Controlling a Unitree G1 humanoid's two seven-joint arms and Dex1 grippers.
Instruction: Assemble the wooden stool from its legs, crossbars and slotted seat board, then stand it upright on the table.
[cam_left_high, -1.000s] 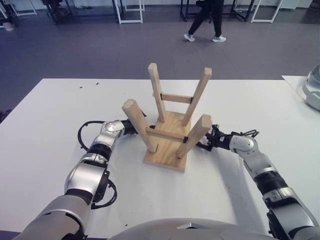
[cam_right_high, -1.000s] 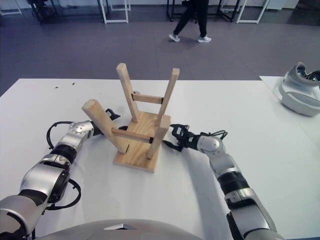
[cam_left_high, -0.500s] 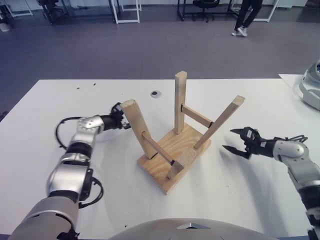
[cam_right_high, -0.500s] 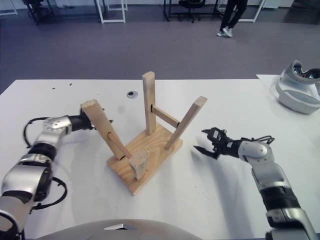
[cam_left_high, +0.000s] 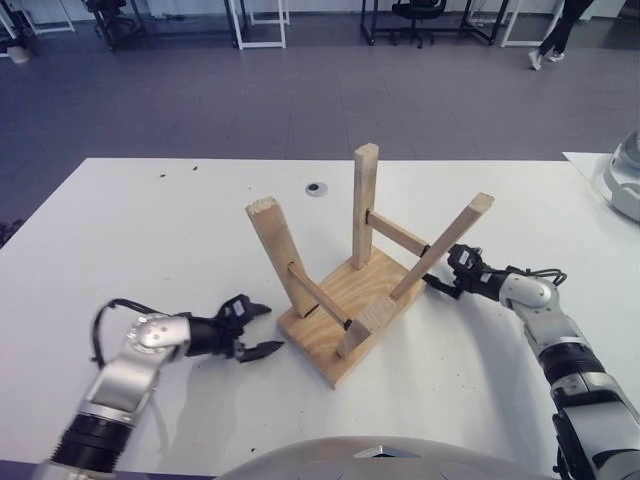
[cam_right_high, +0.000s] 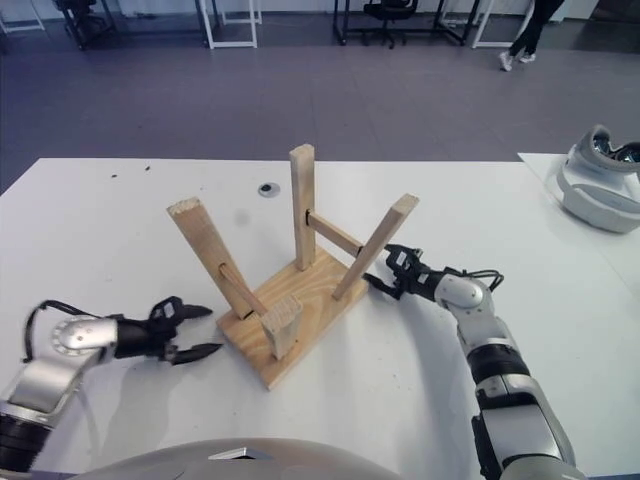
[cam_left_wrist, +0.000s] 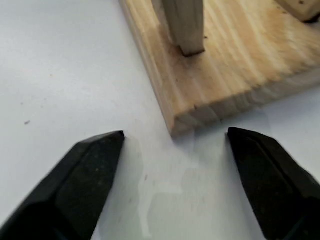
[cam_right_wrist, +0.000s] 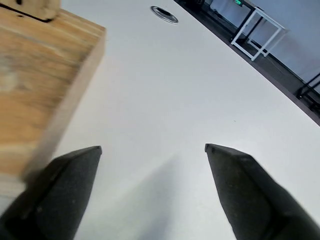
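Left pincer (cam_left_high: 266, 328): fingers apart, low over the table (cam_left_high: 150, 230), just short of the stool's (cam_left_high: 350, 290) nearest left corner. In the wrist view that corner of the seat board (cam_left_wrist: 220, 70) sits between the two fingertips (cam_left_wrist: 95, 165), not touching either.

Right pincer (cam_right_high: 382, 266): fingers apart, close against the stool's right side, by the foot of the right-hand leg (cam_right_high: 385, 240).

Stool: upside down on the table, seat board flat, four legs up, a crossbar (cam_left_high: 398, 233) joining each pair.

Change from half a second ago: the left pincer was farther off, behind the stool's left leg (cam_left_high: 280, 255). It now sits nearer, at the same height. The right pincer stood well clear to the stool's right and has closed in. The stool itself holds the same place and turn.

Hard to read: I cannot tell whether the right fingers touch the leg or the board. The near leg (cam_left_high: 362, 325) is seen almost end-on. Leg tops are cut off in both wrist views.

Beyond the stool lies a small round disc (cam_left_high: 317, 189). Far to the stool's right is a white headset (cam_right_high: 600, 185), cut by the edge.
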